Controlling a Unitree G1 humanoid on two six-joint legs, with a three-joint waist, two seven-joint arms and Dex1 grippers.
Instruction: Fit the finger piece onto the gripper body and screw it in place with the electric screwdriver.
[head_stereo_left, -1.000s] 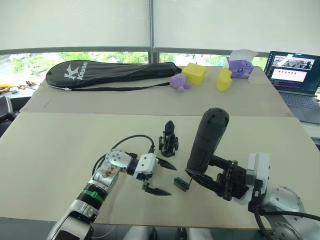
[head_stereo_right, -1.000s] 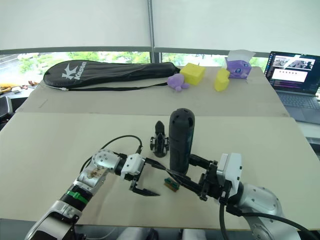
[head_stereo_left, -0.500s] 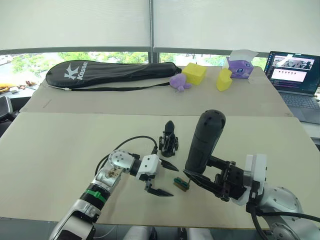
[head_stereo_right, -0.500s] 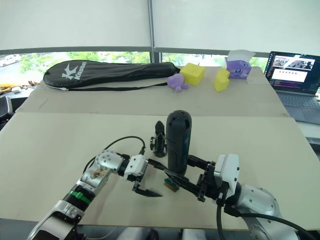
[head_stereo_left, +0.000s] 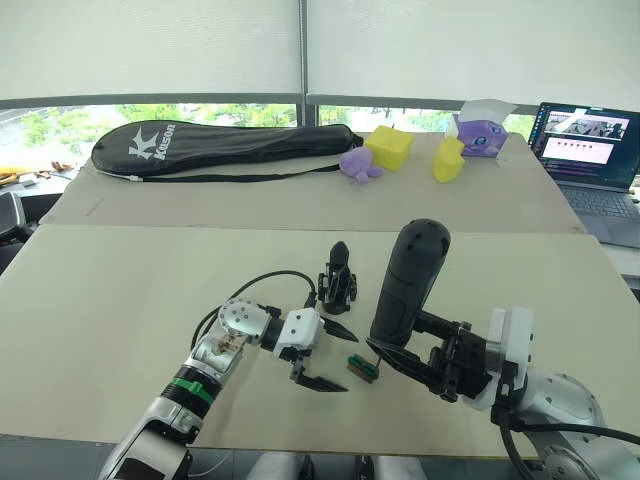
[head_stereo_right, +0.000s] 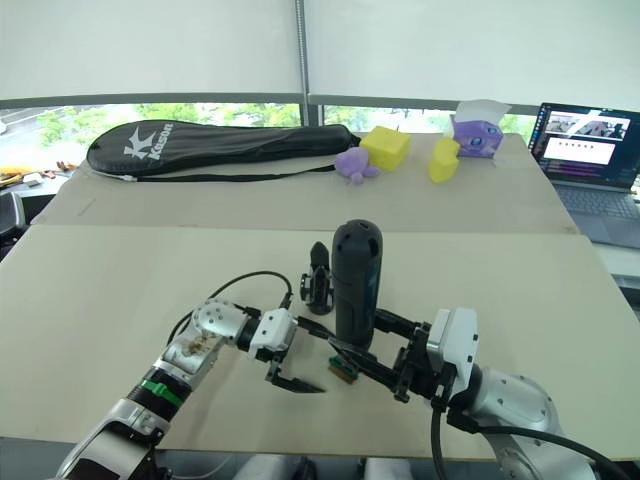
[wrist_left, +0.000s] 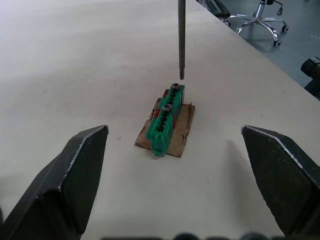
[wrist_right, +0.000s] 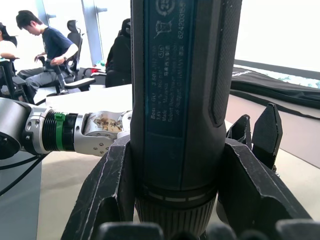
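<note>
The gripper body (head_stereo_left: 338, 283), a small black part with two pointed prongs, stands upright mid-table. The finger piece is set on the gripper body. My right gripper (head_stereo_left: 392, 352) is shut on the base of the electric screwdriver (head_stereo_left: 408, 285), which stands nearly upright and leans slightly right. Its thin metal bit (wrist_left: 181, 37) ends just above a screw on a tiny green block (wrist_left: 166, 120) lying on the table. My left gripper (head_stereo_left: 326, 356) is open, its fingers (wrist_left: 75, 175) spread either side of that block without touching it, just in front of the gripper body.
At the back lie a long black racket bag (head_stereo_left: 225, 150), a purple toy (head_stereo_left: 358, 164), two yellow foam blocks (head_stereo_left: 389, 147), a purple tissue box (head_stereo_left: 478, 130) and a laptop (head_stereo_left: 585, 150). People sit on chairs (wrist_right: 50, 45) beyond the table.
My left gripper has edged right, closer to the green block. The screwdriver has shifted slightly left and down over the block.
</note>
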